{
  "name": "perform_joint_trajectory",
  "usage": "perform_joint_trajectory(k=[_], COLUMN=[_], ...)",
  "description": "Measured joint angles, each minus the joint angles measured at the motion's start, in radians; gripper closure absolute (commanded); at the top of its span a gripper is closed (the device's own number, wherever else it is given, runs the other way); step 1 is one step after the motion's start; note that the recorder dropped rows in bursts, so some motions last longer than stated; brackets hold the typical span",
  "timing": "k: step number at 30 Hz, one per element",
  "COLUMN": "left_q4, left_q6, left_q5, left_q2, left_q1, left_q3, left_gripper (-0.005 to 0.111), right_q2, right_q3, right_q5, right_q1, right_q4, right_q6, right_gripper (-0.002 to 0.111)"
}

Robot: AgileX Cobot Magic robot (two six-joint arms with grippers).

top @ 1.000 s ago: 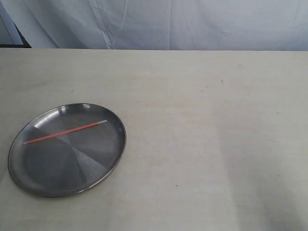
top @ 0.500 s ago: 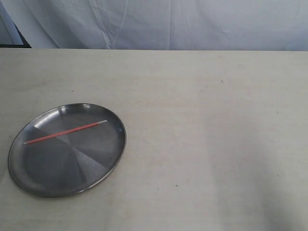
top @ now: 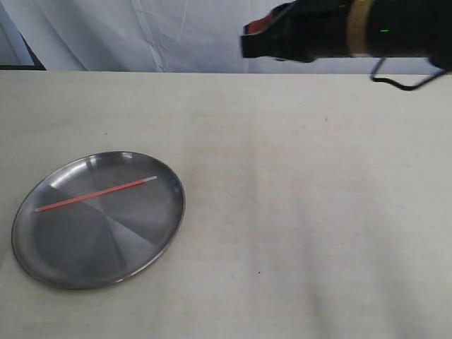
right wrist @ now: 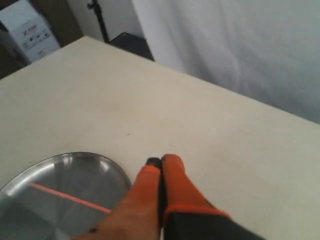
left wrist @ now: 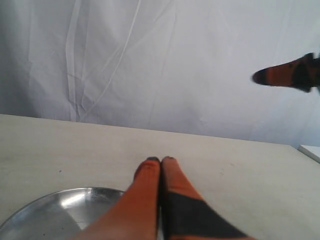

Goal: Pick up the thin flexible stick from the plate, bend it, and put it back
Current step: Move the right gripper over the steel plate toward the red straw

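The plate (top: 99, 254), a round shiny steel dish, lies at the left of the table. The thin flexible stick (top: 95, 193), red-orange with a pale end, lies across its far half. My right gripper (top: 248, 39) hangs shut high above the table's far edge, well away from the plate. In the right wrist view its orange fingers (right wrist: 161, 161) are pressed together with nothing between them, beside the plate (right wrist: 75, 165) and the stick (right wrist: 70, 197). My left gripper (left wrist: 160, 160) is also shut and empty, held back short of the plate's near side. The exterior view does not show the left gripper.
The pale table (top: 296, 212) stretches to the right of the plate. A white cloth backdrop (top: 176, 35) hangs behind the far edge. Beyond the table's corner stand a cardboard box (right wrist: 25, 30) and a black stand (right wrist: 100, 20).
My right arm has come into the exterior view at the top right, where nothing showed before. The plate and the stick have not moved.
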Motion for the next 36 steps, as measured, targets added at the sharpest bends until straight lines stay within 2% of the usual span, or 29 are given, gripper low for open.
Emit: perform_joint_trajectory(k=[2, 4, 10, 12, 15, 18, 19, 22, 24, 26, 28, 36], left_q4=[0.0, 0.0, 0.0, 0.0, 0.0, 0.0, 0.0, 0.0, 0.0, 0.0, 0.0, 0.0], left_q6=[0.0, 0.0, 0.0, 0.0, 0.0, 0.0, 0.0, 0.0, 0.0, 0.0, 0.0, 0.0], left_q5=[0.0, 0.0, 0.0, 0.0, 0.0, 0.0, 0.0, 0.0, 0.0, 0.0, 0.0, 0.0], left_q2=[0.0, 0.0, 0.0, 0.0, 0.0, 0.0, 0.0, 0.0, 0.0, 0.0, 0.0, 0.0], left_q1=[0.0, 0.0, 0.0, 0.0, 0.0, 0.0, 0.0, 0.0, 0.0, 0.0, 0.0, 0.0], left_q3=[0.0, 0.0, 0.0, 0.0, 0.0, 0.0, 0.0, 0.0, 0.0, 0.0, 0.0, 0.0], left_gripper=[0.107, 0.107, 0.107, 0.107, 0.107, 0.107, 0.107, 0.107, 0.107, 0.107, 0.107, 0.107], right_q2=[0.115, 0.205, 0.386, 0.419, 0.431, 0.431, 0.431, 0.438, 0.447, 0.456, 0.463, 0.519], right_q3=[-0.098, -0.171, -0.275, -0.308, -0.353, -0.413, -0.446, -0.544, -0.6, -0.637, -0.653, -0.67], right_q5=[0.022, 0.123, 0.768, 0.832, 0.759, 0.742, 0.776, 0.96, 1.08, 1.141, 1.134, 1.145], right_q1=[0.052, 0.107, 0.257, 0.274, 0.281, 0.283, 0.285, 0.285, 0.285, 0.285, 0.293, 0.343], right_q4=[-0.035, -0.051, -0.066, 0.022, 0.371, 0.843, 1.055, 1.51, 1.675, 1.766, 1.816, 1.838], right_q6=[-0.003, -0.059, -0.41, -0.562, -0.907, -1.403, -1.585, -2.071, -2.229, -2.26, -2.211, -2.114], right_gripper=[0.109, 0.109, 0.109, 0.109, 0.109, 0.109, 0.109, 0.109, 0.109, 0.109, 0.109, 0.109])
